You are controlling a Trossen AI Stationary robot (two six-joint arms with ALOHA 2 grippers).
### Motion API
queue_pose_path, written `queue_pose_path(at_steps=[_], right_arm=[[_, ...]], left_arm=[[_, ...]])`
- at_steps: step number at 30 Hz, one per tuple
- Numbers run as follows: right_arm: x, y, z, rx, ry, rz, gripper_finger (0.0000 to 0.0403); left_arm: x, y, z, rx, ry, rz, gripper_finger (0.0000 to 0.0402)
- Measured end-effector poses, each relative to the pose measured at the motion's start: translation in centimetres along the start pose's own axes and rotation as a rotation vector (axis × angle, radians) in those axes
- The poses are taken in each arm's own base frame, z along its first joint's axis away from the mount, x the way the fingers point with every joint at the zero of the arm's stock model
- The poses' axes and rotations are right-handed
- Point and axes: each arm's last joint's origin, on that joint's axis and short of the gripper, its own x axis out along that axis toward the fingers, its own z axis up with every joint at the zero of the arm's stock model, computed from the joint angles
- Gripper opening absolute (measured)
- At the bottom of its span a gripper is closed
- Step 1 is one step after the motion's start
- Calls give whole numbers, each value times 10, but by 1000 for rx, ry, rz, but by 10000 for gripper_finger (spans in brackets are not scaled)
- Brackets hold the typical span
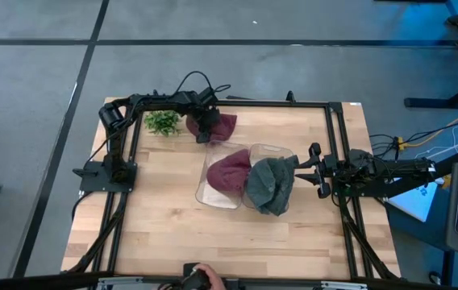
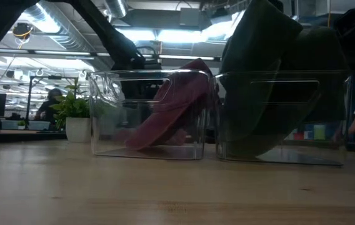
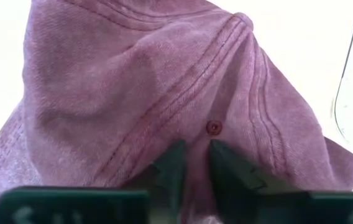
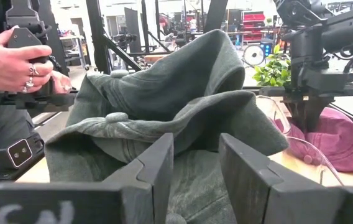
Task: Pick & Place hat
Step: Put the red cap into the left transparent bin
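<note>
- 2 clear plastic bins sit side by side in the middle of the pale wooden table (image 1: 164,234): the left clear bin (image 1: 213,189) holds 1 crumpled maroon fabric cap (image 1: 229,171), and the right clear bin (image 1: 281,153) has a grey-green fabric cap (image 1: 269,184) draped over its near wall.
- A 2nd maroon cap (image 1: 222,125) lies on the table at the far side, next to a small green potted plant (image 1: 162,122) and apart from the bins.
- The left gripper (image 1: 204,134) is down on that 2nd maroon cap; in its wrist view the fingers (image 3: 171,165) stand narrowly apart with a ridge of maroon cloth running between them, just below a small eyelet (image 3: 214,127). They look to be pinching the fabric, though whether the grip is firm cannot be told.
- The right gripper (image 1: 308,167) is at the grey-green cap by the right bin, fingers (image 4: 155,165) spread with grey cloth lying between them, not squeezed.
- A person's hand (image 4: 9,62) holds a controller at the near edge of the table.
- Step in hand, as a judgement: the pick of the 2nd maroon cap, at the moment of closing on it.
- The next move would call for a secure pinch, a lift clear of the table, then carrying toward a bin without snagging its wall.
</note>
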Motion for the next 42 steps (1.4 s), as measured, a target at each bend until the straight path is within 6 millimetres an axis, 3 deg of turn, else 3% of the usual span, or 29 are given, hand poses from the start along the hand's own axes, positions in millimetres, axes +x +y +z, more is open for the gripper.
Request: queue_pose_path(at_steps=[5, 10, 19, 25, 29, 35, 42], right_arm=[[0, 0, 0, 0, 0, 0, 131], [0, 0, 0, 0, 0, 0, 131], [0, 0, 0, 0, 0, 0, 131], [0, 0, 0, 0, 0, 0, 131], [0, 0, 0, 0, 0, 0, 131], [0, 0, 0, 0, 0, 0, 131], [0, 0, 0, 0, 0, 0, 131]], left_arm=[[-1, 0, 0, -1, 1, 0, 11], [-9, 1, 0, -2, -9, 7, 3], [-42, 1, -3, -8, -39, 27, 3], [-58, -12, -10, -14, -12, -101, 2], [-59, -22, -11, -16, -8, -204, 2], [-58, -23, -5, 4, -40, -172, 7], [-57, -23, -5, -34, -9, -125, 61]])
